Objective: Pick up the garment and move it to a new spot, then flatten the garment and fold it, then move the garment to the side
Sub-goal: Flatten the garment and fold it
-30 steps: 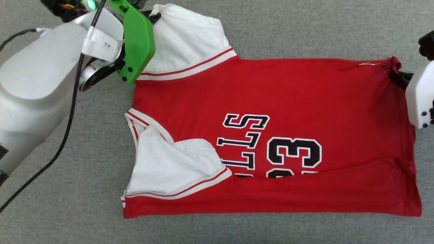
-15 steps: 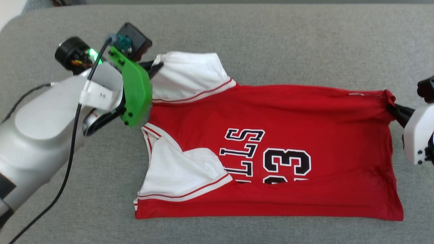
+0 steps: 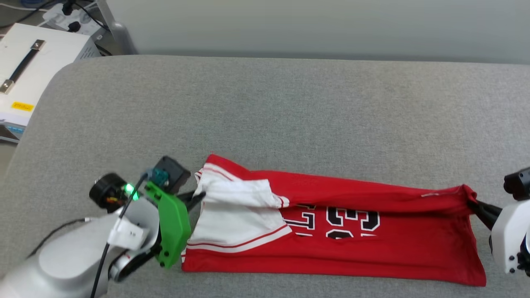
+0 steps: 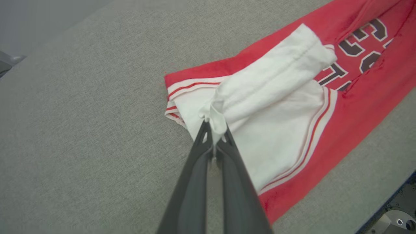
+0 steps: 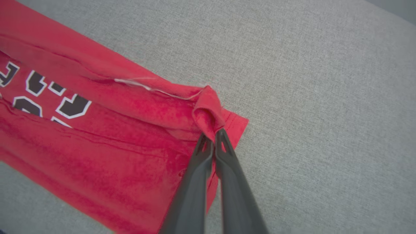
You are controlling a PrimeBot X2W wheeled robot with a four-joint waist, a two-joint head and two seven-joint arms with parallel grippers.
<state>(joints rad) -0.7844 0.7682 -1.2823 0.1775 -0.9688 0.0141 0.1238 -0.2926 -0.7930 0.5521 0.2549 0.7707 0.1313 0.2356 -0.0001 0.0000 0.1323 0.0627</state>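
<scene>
The garment [image 3: 372, 248], a red jersey T-shirt with white sleeves and black "23", lies lengthwise across the near part of the grey cushion, its far long edge lifted and coming over the print. My left gripper [image 3: 198, 198] is shut on the white sleeve's edge [image 4: 213, 113] at the garment's left end. My right gripper [image 3: 476, 205] is shut on a bunched red corner [image 5: 208, 113] at the right end. Both held corners are raised off the cushion, and the near long edge rests flat.
The grey cushioned surface [image 3: 290, 116] stretches wide behind the garment. A white box [image 3: 25, 74] with a black strap stands off the cushion's far left corner, with cables and a power strip [image 3: 70, 12] behind it. A grey wall runs along the back.
The head camera has tilted up, bringing in the cushion's far edge. Both grippers have carried the garment's far edge toward me, folding it over the letters, so less of the print is visible.
</scene>
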